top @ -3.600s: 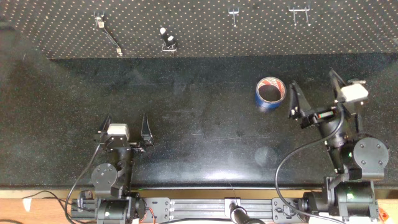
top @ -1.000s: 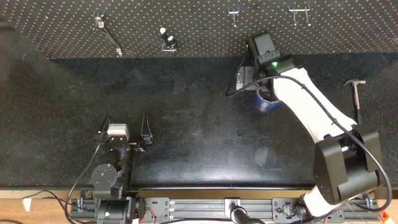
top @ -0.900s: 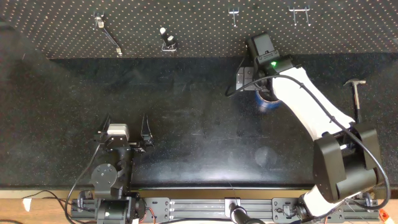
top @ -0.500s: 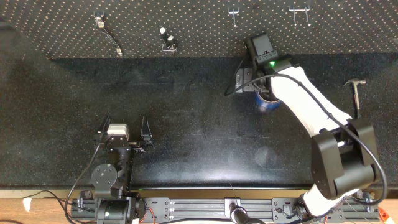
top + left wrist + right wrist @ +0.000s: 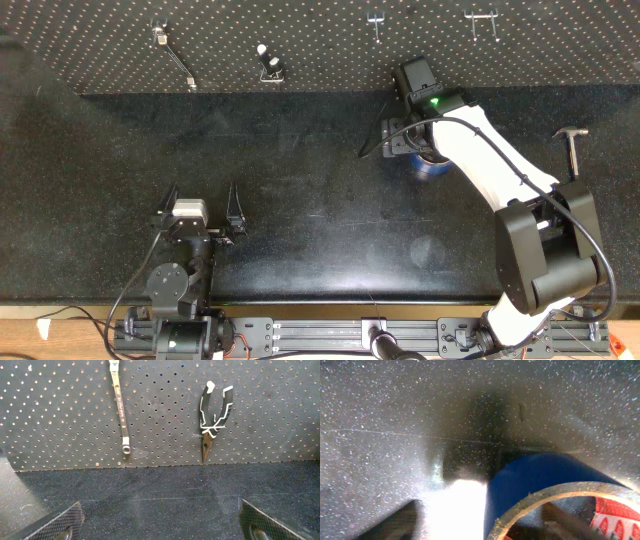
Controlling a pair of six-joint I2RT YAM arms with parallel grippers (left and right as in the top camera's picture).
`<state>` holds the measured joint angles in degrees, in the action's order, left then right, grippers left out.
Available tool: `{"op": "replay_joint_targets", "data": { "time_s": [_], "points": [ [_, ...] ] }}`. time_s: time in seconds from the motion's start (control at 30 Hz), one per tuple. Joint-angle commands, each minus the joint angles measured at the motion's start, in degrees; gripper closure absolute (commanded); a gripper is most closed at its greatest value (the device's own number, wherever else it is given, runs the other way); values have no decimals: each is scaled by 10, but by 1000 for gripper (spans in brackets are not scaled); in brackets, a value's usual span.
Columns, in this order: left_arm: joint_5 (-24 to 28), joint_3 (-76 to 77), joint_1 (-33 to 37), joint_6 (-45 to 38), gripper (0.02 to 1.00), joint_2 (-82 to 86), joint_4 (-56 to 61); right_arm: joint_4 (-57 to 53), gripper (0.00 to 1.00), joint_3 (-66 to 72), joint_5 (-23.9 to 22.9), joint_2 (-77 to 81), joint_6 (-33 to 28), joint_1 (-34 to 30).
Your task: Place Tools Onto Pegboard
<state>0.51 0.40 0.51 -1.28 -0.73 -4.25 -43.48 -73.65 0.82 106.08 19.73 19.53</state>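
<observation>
One tape roll point(image 5: 535, 480), blue and smooth-walled, with the right gripper point(image 5: 482, 520) astride its rim
It lay on the speckled black tabletop point(image 5: 300, 160) near the perforated pegboard point(image 5: 320, 40); the gripper stood open, clamping nothing, one finger outside the wall, one inside the cardboard ring. Seconds earlier that arm had been folded back at the right. The left gripper point(image 5: 204, 208) sat wide open and empty, facing the hung steel wrench point(image 5: 120, 407) and pliers point(image 5: 212, 410)
</observation>
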Motion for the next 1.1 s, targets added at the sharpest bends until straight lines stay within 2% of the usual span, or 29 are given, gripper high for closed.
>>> {"op": "replay_joint_targets", "data": {
  "time_s": [0.03, 0.07, 0.17, 0.2, 0.43, 0.77, 0.9, 1.1],
  "points": [
    [10, -1, 3, -5, 23, 5, -4, -1, 581, -10, 14, 4, -10, 3],
    [10, -1, 3, -5, 23, 5, -4, -2, 684, -10, 14, 4, -10, 3],
    [10, -1, 3, -5, 23, 5, -5, -2, 901, -10, 14, 3, -10, 3],
    [10, -1, 3, -5, 23, 5, -5, -2, 921, -10, 14, 0, -11, 3],
    [10, -1, 3, -5, 23, 5, -4, -2, 925, -9, 12, -59, -25, 3],
    [10, -1, 3, -5, 23, 5, -5, 2, 925, -9, 11, -268, -51, 40],
    [10, -1, 3, -5, 23, 5, -5, 55, 925, -9, 11, -315, -72, 55],
    [10, -1, 3, -5, 23, 5, -4, 158, 923, -9, 10, -300, -111, 73]
  ]
}}
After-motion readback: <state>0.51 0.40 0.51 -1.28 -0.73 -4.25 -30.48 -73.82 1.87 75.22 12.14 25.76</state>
